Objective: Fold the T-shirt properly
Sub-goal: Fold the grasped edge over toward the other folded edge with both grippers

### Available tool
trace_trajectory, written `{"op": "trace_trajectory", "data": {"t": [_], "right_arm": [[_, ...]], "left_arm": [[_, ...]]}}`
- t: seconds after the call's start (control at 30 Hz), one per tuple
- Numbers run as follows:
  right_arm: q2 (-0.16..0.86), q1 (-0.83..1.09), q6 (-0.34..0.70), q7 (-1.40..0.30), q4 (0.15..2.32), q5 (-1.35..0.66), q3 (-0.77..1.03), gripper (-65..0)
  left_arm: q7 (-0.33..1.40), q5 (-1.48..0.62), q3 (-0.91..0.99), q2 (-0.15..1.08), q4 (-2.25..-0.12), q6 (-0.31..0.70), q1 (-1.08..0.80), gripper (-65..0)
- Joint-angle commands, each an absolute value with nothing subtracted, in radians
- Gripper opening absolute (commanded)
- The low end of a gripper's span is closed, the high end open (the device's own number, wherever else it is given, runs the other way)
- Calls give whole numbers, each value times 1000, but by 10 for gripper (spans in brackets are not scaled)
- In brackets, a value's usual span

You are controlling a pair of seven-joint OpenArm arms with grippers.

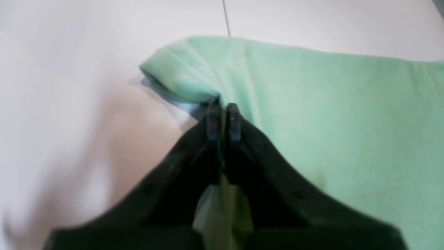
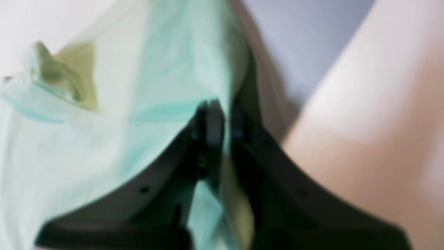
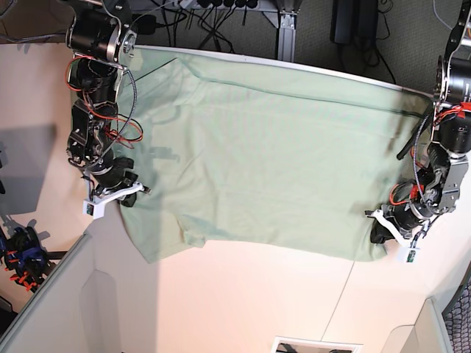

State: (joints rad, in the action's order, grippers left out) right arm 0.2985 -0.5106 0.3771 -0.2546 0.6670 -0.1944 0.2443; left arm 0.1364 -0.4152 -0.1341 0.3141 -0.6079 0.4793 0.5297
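T-shirt (image 3: 265,154) spread flat on the pale counter (image 3: 243,301), pinched at both side edges.

In the base view the whole shirt is seen laid out across the counter, with the left tool (image 3: 385,229) at its right edge and the right tool (image 3: 124,193) at its left edge; the grip itself is too small to be judged there. In the left wrist view the left tool (image 1: 223,119) is shown clenched on a fold of green cloth beside a rolled corner. In the blurred right wrist view the right tool (image 2: 218,119) is shown clamped on the cloth, with hem lines visible nearby.
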Motion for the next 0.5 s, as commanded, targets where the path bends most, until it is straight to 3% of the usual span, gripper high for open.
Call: {"op": "trace_trajectory", "data": {"t": [0.0,0.17,0.47], "right_arm": [[308,-519,374,-301,693,-179,242,-650],[337,-472,374,-329,824,-180,243,-650],[471,-280,375,-334,1098,-256,243,-650]], "left_arm": [[104,-431,-133,332,-620,518,562,-650],[108,-474,-133,361,-621,698,559,-650],[153,-590,-130,465,-776,698,481,-650]]}}
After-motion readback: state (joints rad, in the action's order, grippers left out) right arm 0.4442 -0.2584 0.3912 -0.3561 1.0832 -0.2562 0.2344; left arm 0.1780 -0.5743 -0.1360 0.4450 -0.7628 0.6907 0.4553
